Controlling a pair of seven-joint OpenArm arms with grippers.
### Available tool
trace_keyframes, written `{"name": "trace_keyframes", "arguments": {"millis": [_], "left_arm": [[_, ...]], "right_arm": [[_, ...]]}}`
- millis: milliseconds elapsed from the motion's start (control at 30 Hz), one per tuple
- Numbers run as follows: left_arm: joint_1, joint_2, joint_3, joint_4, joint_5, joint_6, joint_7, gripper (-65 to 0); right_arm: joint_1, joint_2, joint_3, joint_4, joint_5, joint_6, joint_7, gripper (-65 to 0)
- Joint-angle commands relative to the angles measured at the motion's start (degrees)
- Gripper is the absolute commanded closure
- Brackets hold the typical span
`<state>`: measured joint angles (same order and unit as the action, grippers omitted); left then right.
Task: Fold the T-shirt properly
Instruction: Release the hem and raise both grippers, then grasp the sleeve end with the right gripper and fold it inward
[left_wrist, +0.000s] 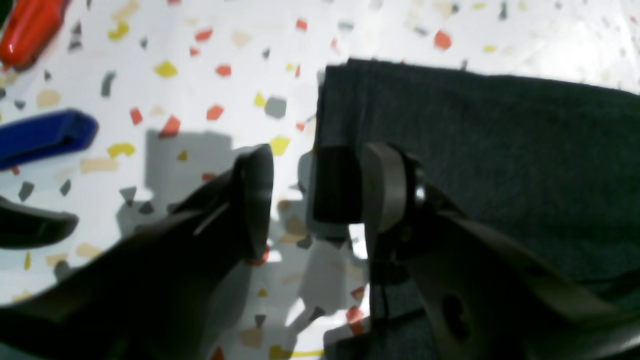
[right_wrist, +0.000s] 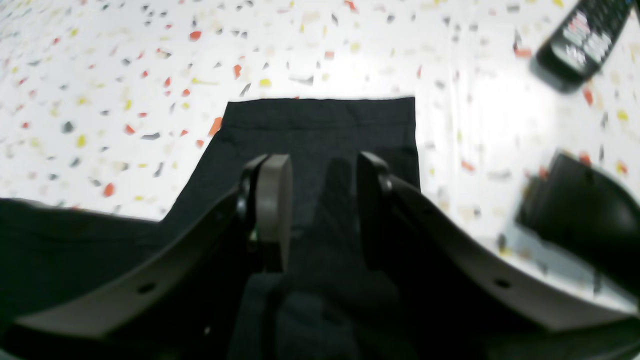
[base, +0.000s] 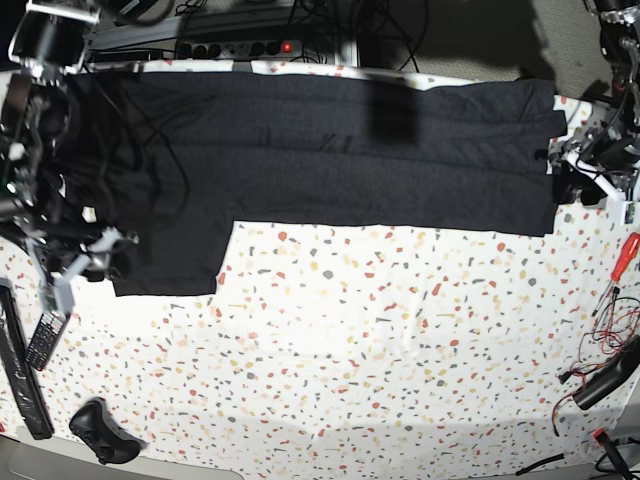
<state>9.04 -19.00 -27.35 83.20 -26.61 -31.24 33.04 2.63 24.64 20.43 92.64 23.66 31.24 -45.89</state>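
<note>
A white surface (base: 350, 330) speckled with red, yellow and grey carries the black T-shirt (base: 330, 160) spread along its far edge, a remote control (base: 44, 340) near one end, and a red-handled screwdriver (base: 625, 258) near the other.

The left gripper (left_wrist: 310, 200) is built of two dark curved arms, each ended by a flat rounded grey-brown pad; a dark screw is seen beside one pad. The right gripper (right_wrist: 320, 210) is made likewise, with small round holes in its grey arms. Above the speckled tabletop (base: 350, 330), both arms are seen as black frames with white brackets and trailing cables.
</note>
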Motion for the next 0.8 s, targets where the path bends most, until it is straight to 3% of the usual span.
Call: {"name": "trace_keyframes", "arguments": {"millis": [0,167,433,633,767], "left_arm": [[-0.48,-1.01,-0.46,1.11,-0.9,-0.02,-1.2,-27.7],[-0.5,-1.01,-0.46,1.11,-0.9,-0.02,-1.14,-27.7],[-0.63,-0.68,-0.46,1.11,-0.9,0.0,-1.4,-27.7],[-0.81,2.08,-0.46,1.11,-0.85,-0.04,-2.93,-27.7],[-0.83,3.76,-0.46,1.11,-0.83,-0.07,-3.08,-27.7]], "right_arm": [[2.51,1.07,-0.72,-1.66,-0.15,-0.15,0.83,-21.6],[12.66,1.31,-3.37,-15.15,0.11,-0.13,0.76,-21.6],[27.93,4.92,-10.01,-38.56,0.46,0.0,0.46,-21.6],[37.59,4.52,-16.85,-57.35,-3.48,-0.07,0.44,-21.6],[40.11,4.35,-20.72,-62.71,-4.02,-0.13,0.15,-21.6]]}}
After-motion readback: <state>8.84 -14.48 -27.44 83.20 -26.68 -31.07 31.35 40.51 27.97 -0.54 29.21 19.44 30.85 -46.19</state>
